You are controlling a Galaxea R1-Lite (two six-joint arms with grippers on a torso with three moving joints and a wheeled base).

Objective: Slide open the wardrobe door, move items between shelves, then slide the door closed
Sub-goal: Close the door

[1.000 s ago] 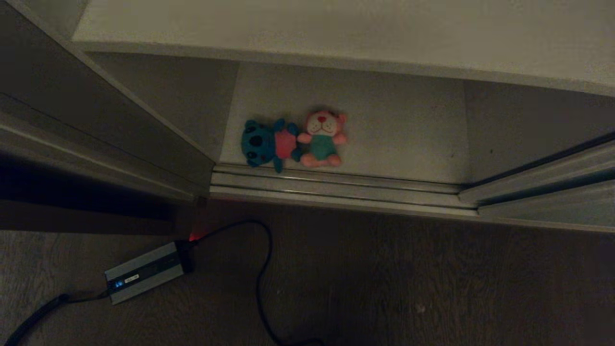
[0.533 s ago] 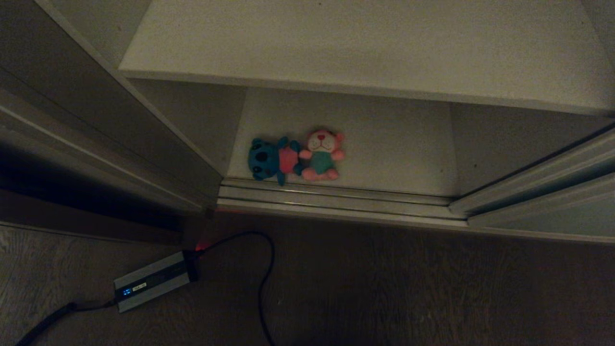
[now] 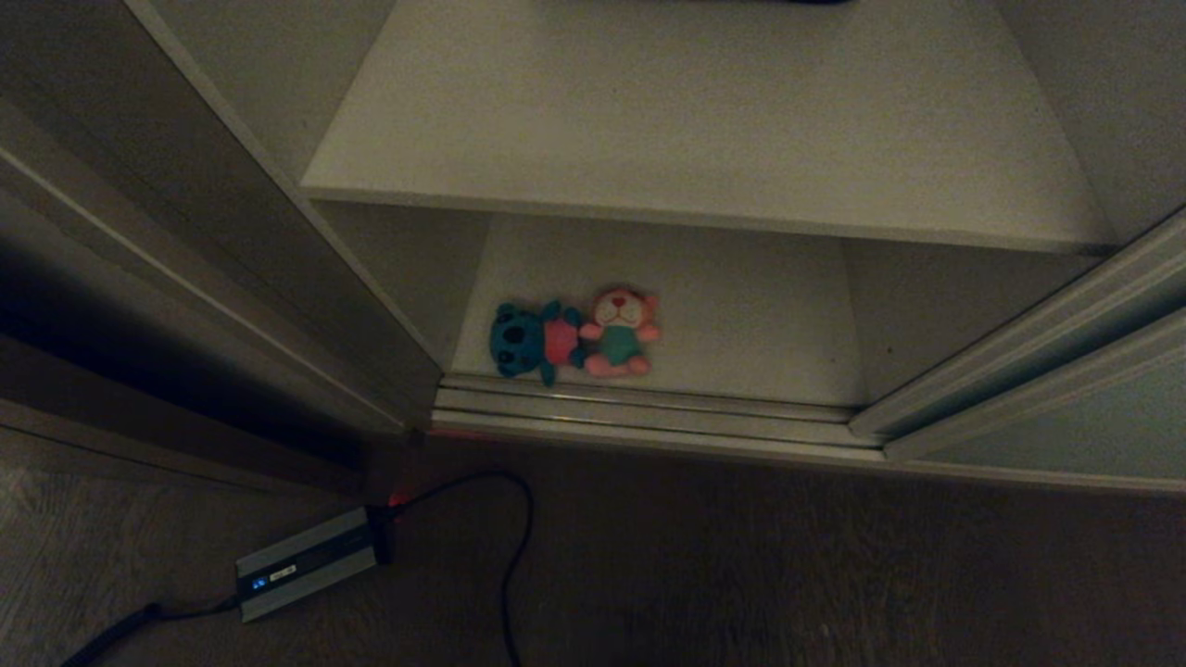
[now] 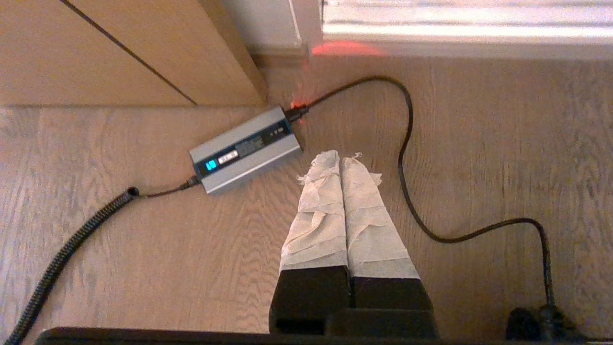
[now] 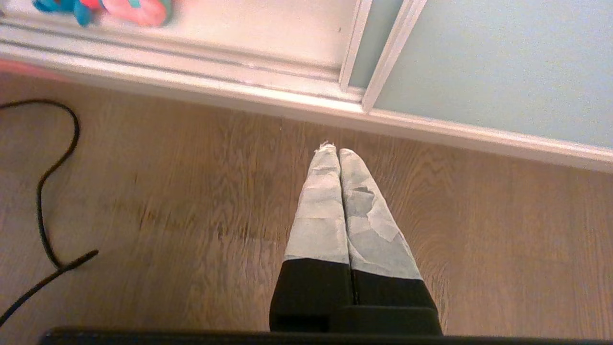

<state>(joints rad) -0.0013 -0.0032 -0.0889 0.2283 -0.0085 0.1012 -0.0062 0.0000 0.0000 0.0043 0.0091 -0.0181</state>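
A: Where are the 2 toys?
B: The teal-blue toy and the pink toy lie side by side, touching, on the bottom shelf at its front edge, just behind the ribbed floor track. The shelf above juts out over them.

A: And the sliding door?
B: The sliding door stands to the right, with the wardrobe open in front of the robot.

A: The end effectors?
B: The left end effector hangs closed and empty above the wooden floor, near a grey power brick and its black cable. The right end effector is also closed and empty, above the floor just in front of the track.
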